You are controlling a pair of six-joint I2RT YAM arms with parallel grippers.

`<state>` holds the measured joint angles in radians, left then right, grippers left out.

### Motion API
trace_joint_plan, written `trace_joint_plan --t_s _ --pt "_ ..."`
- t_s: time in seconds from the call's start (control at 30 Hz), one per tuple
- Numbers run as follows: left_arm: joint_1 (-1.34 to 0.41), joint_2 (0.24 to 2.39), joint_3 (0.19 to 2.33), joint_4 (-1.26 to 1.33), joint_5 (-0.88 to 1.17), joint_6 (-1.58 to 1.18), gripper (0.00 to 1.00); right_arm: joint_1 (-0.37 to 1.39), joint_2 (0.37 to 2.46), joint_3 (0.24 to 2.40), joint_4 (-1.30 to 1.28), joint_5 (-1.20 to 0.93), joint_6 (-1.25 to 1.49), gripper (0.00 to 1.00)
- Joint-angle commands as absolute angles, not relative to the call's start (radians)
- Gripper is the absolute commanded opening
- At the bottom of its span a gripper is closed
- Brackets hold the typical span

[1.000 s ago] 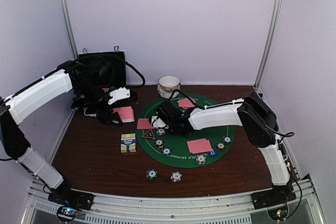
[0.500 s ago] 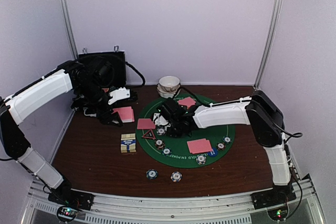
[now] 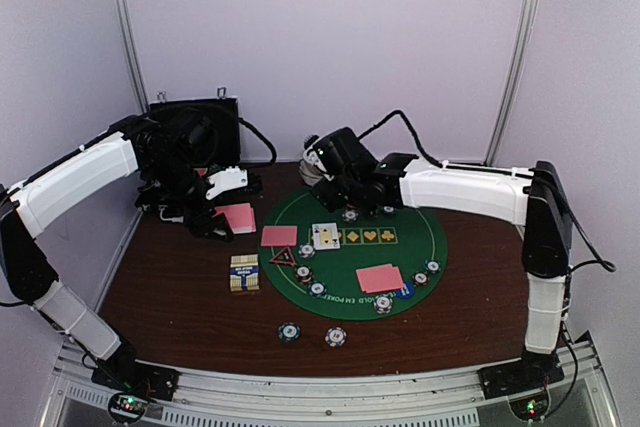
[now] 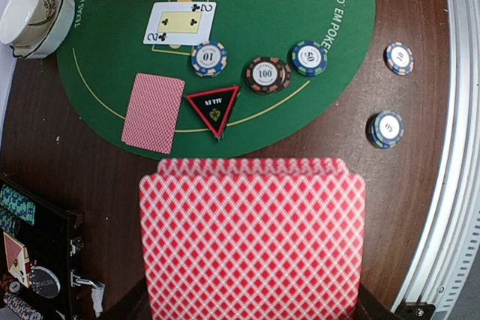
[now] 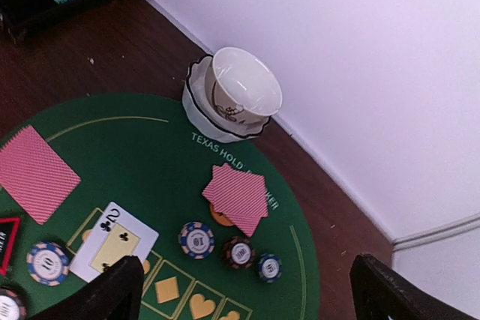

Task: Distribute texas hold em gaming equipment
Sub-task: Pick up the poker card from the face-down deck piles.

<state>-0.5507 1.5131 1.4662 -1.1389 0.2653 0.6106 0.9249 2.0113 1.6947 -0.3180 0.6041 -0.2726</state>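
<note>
Dark wooden counter (image 3: pixel 180 287) with green felt mat (image 3: pixel 420 237), left jaws clamped on pink-backed deck (image 4: pixel 252 237), right jaws spread wide above mat.

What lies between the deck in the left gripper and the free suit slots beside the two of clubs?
Only flat things: a face-down card and the two of clubs lie on the mat between the deck, clamped in the left gripper, and the suit slots. Nothing tall; the open right gripper hangs farther back.
</note>
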Motion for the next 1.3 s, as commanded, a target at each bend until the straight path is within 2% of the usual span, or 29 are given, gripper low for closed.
trace_joint_plan --t_s 0.0,0.1,0.2,0.43,0.57,0.73,1.27 --pt "-0.545 1.511 1.497 -1.134 0.276 0.616 0.0 0.831 1.919 1.782 -0.557 0.374 0.149 1.0" --pt "-0.545 1.514 1.502 -1.135 0.277 0.617 0.0 0.824 1.897 1.803 -0.615 0.274 0.24 1.0" --pt "-0.545 1.517 1.508 -1.135 0.278 0.617 0.0 0.821 1.869 1.794 -0.632 0.053 0.339 1.0" --pt "-0.545 1.515 1.508 -1.136 0.278 0.615 0.0 0.799 1.878 1.689 -0.417 -0.51 0.672 1.0" --pt "-0.545 1.514 1.505 -1.134 0.282 0.614 0.0 0.795 1.91 1.598 -0.191 -0.698 0.892 0.98" --pt "-0.545 1.513 1.506 -1.136 0.285 0.613 0.0 0.797 1.941 1.547 0.04 -0.806 1.063 0.98" --pt "-0.545 1.527 1.528 -1.134 0.3 0.61 0.0 0.871 2.067 1.616 0.226 -0.915 1.234 0.94"
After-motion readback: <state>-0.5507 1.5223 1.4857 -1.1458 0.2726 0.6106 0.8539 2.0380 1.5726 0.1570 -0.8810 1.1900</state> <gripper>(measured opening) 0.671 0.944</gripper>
